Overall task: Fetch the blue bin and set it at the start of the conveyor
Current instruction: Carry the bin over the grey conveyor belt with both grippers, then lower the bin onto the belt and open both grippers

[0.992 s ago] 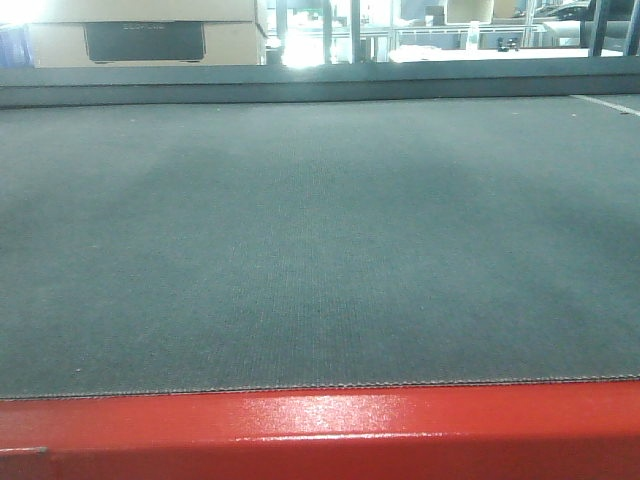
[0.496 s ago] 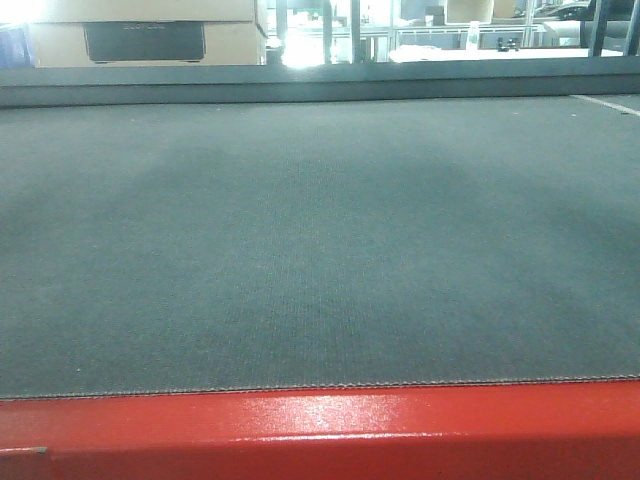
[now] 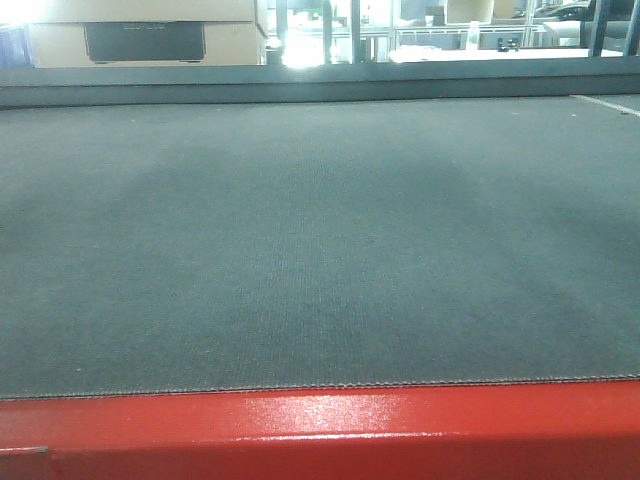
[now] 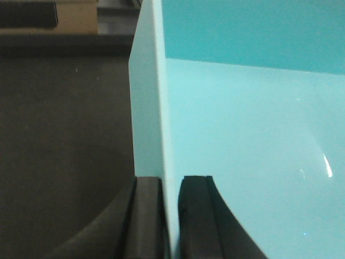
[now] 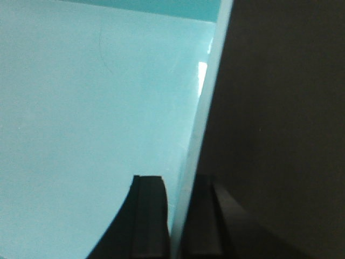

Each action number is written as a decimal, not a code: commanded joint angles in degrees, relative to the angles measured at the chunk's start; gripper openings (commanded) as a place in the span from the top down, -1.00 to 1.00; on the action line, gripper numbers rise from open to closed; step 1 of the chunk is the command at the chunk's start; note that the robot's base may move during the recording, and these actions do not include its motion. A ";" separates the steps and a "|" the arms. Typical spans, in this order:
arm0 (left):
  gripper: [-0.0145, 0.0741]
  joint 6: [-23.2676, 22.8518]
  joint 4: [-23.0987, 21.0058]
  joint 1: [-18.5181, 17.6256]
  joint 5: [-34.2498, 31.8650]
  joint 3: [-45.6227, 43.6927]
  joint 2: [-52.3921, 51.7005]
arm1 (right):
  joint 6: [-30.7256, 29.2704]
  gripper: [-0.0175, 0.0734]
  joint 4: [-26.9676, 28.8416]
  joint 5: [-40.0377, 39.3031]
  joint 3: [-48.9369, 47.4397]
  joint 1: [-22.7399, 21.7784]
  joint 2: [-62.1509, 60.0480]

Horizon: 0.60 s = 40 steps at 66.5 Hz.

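Black-padded left gripper (image 4: 171, 216) pinches the blue bin (image 4: 253, 151) by its left wall; right gripper (image 5: 178, 216) clamps the opposite wall. Front camera catches only the conveyor start (image 3: 320, 240) and red frame (image 3: 320, 430); wrist cameras alone show the bin.

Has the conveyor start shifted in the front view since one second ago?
No. The conveyor start sits unchanged: its far edge meets the cardboard box as before.

Far-off workshop interior seen across the top of the front view. Tan cardboard boxes (image 3: 60, 45) stand at left, one bearing a dark panel (image 3: 145, 40). White glare (image 3: 300, 50) shines beside metal uprights (image 3: 355, 25). A pale worktop (image 3: 500, 52) lies at right.
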 commanded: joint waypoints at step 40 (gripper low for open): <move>0.92 -0.01 0.15 0.18 -21.21 28.50 10.10 | -1.52 0.95 -3.53 -16.40 18.50 -0.60 12.98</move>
